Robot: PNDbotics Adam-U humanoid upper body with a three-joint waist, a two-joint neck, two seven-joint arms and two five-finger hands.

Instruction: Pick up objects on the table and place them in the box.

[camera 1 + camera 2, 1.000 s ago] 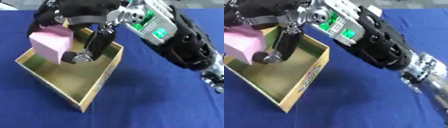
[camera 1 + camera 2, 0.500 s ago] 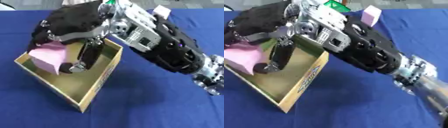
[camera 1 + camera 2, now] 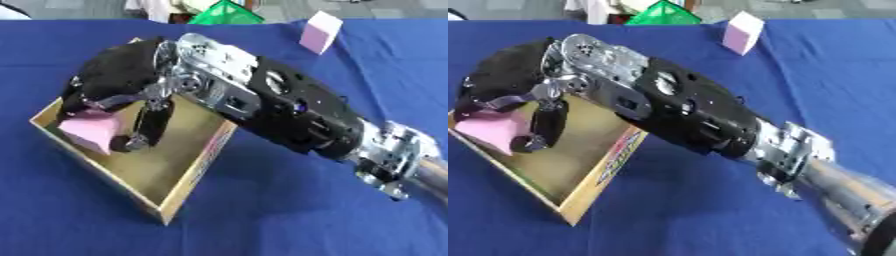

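Note:
My right hand reaches in from the lower right over the open cardboard box and is shut on a pink block. The block hangs low inside the box's left part, fingers and thumb curled round it. A second pink block stands far back on the blue table. My left hand shows in neither view.
A green object lies at the far table edge, with pale things beside it. The blue cloth stretches bare in front of and to the right of the box. My right forearm crosses the box's right wall.
My right hand has lowered the pink block from above the box's rim down into the box. My right arm has moved lower, so the far pink block and green object now show.

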